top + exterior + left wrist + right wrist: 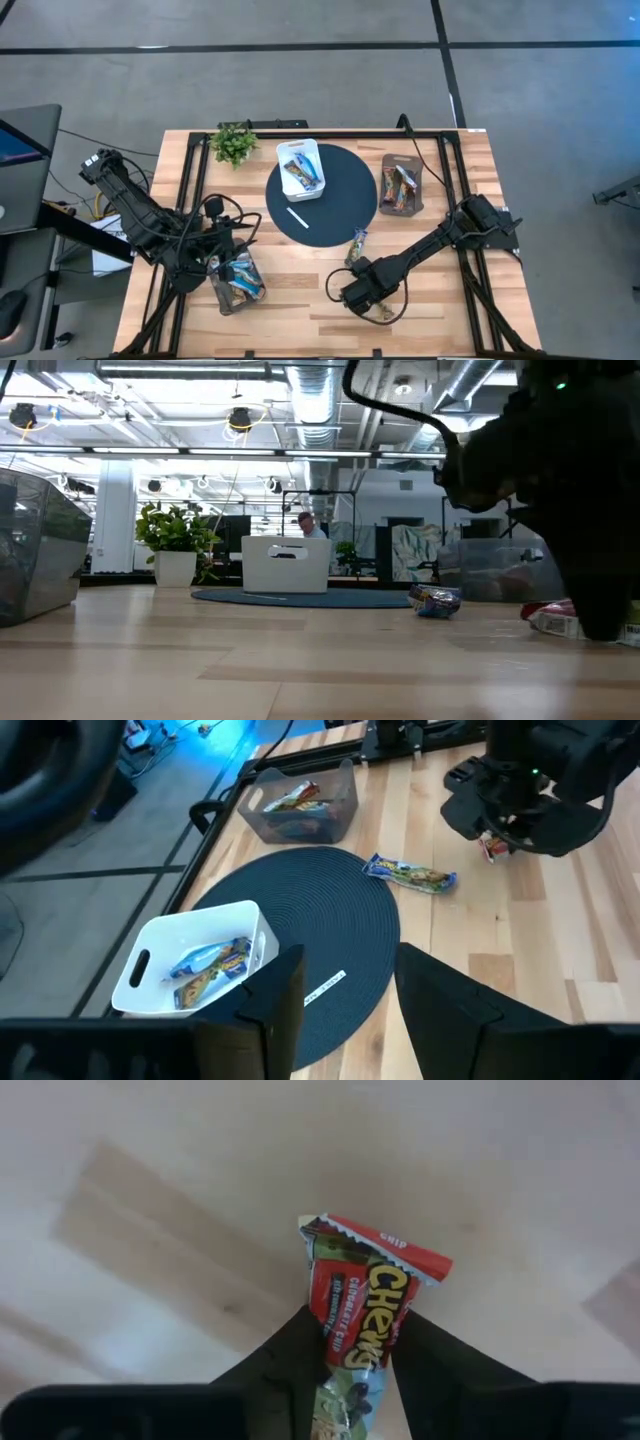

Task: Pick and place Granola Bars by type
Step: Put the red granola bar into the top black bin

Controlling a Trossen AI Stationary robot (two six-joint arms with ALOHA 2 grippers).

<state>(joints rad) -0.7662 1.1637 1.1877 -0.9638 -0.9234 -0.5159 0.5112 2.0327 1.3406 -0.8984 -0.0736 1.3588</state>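
My right gripper is at the table's near middle, shut on a red-and-tan granola bar. My left gripper hangs open over a clear bin of mixed bars at the near left. It touches nothing. One multicoloured bar lies flat on the wood beside the dark round mat. A white tray on the mat holds a blue-and-white bar and a multicoloured bar. A grey tray at the far right holds multicoloured bars. My right gripper pinches the red-and-tan bar between its two fingers, at the wrapper's middle part. The fingers point down and lie along the bar. The bar's red crimped end sticks out past the fingertips. In the low view the bar sits at table level.
A thin white stick lies on the mat's near part. A potted plant stands at the far left. Black frame rails run along the table's sides. Bare wood lies between the two grippers at the near edge.
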